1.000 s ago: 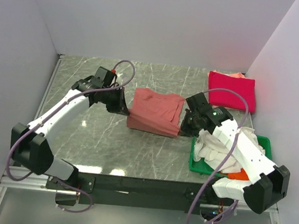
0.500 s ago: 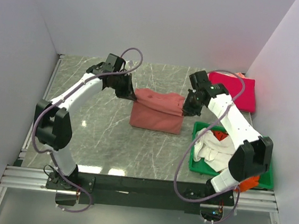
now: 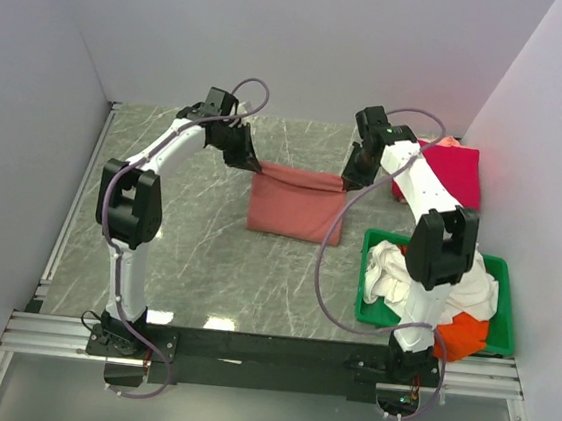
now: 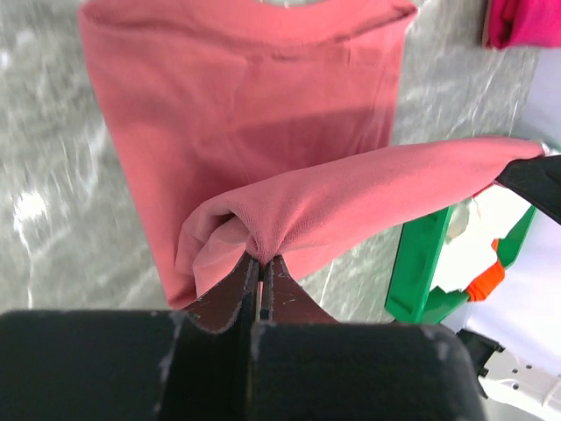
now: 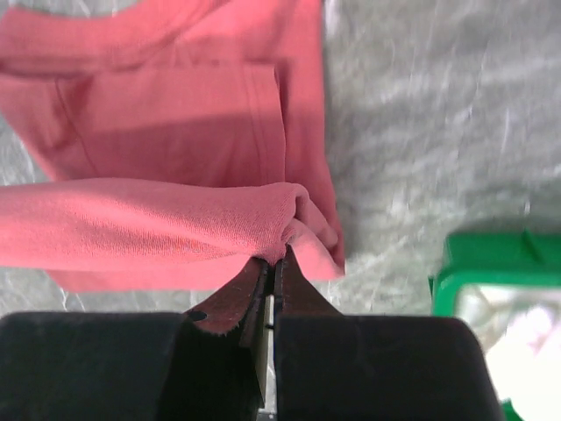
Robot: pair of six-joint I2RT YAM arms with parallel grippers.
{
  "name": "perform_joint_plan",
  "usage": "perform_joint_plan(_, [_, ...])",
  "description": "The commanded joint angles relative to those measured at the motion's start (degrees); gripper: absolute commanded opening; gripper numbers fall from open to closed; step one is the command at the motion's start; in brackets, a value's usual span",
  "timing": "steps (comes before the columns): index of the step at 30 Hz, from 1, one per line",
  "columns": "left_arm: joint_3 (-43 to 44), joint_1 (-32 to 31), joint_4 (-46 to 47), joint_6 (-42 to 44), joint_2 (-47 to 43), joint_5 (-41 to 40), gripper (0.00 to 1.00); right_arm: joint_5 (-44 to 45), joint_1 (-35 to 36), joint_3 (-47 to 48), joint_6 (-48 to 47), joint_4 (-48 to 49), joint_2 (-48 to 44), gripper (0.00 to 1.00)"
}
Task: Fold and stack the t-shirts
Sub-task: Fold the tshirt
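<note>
Grey marbled stone forms the counter (image 3: 186,251), which fills the floor of the white-walled cell. Around its middle lies the dusty salmon-red t-shirt (image 3: 296,207), the biggest piece of cloth. Its lower layer rests flat on the counter. Its far edge is raised and pulled into a taut straight line between the two arms, and in both wrist views this edge shows as a band hanging above the flat layer.

At the near right the green tray (image 3: 365,290) sits on the counter, with the right arm crossing above it. A crumpled white t-shirt (image 3: 395,273) fills most of the tray, and an orange t-shirt (image 3: 461,335) is bunched in its near right corner. The crimson-pink t-shirt (image 3: 456,174) lies folded flat in the far right corner of the counter, partly behind the right arm.

The left end effector (image 3: 253,164) is clamped on the left end of the raised edge, with cloth bunched between its closed fingers. The right end effector (image 3: 345,180) pinches the right end the same way.
</note>
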Motion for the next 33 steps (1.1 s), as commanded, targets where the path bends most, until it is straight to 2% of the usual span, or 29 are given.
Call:
perform_joint_plan(1, [5.40, 1.72, 0.63, 1.22, 2.16, 0.58, 0.00, 2.62, -1.88, 6.54, -2.17, -1.61, 3.94, 0.00])
perform_joint_plan(6, [6.20, 3.13, 1.95, 0.16, 5.24, 1.90, 0.00, 2.54, -2.85, 11.39, -3.05, -2.66, 10.00, 0.00])
perform_joint_plan(17, [5.93, 6.03, 3.97, -0.72, 8.31, 3.38, 0.00, 0.95, -3.55, 17.37, -3.31, -1.61, 16.78, 0.00])
perform_joint_plan(23, [9.27, 6.47, 3.89, -0.28, 12.70, 4.10, 0.00, -0.70, -3.64, 19.30, -2.52, 0.41, 20.03, 0.00])
perform_joint_plan(24, [9.97, 6.56, 3.80, -0.45, 13.32, 3.74, 0.00, -1.33, -3.73, 20.44, -2.61, 0.76, 21.34, 0.07])
perform_joint_plan(25, [11.54, 6.82, 3.62, -1.32, 14.20, 2.52, 0.04, -3.07, -3.73, 21.14, -2.96, 1.29, 22.05, 0.22])
perform_joint_plan(26, [12.26, 7.34, 3.45, -1.94, 14.47, 1.73, 0.12, -4.39, -3.73, 21.76, -3.31, 2.86, 22.67, 0.51])
perform_joint_plan(27, [13.39, 7.61, 3.62, -2.64, 14.56, 1.11, 0.34, -5.97, -3.81, 23.33, -3.66, 3.66, 23.63, 0.57])
perform_joint_plan(28, [13.93, 8.13, 3.45, -2.74, 14.47, -0.37, 0.42, -8.25, -3.81, 24.13, -3.92, 5.23, 23.99, 0.62])
perform_joint_plan(30, [14.98, 8.40, 3.18, -2.04, 13.86, -1.61, 0.54, -10.73, -3.90, 26.32, -4.28, 6.82, 23.99, 0.69])
perform_joint_plan(33, [13.07, 8.58, 3.18, -0.55, 11.75, -1.62, 0.62, -13.54, -4.34, 26.34, -4.63, 9.46, 22.41, 0.74])
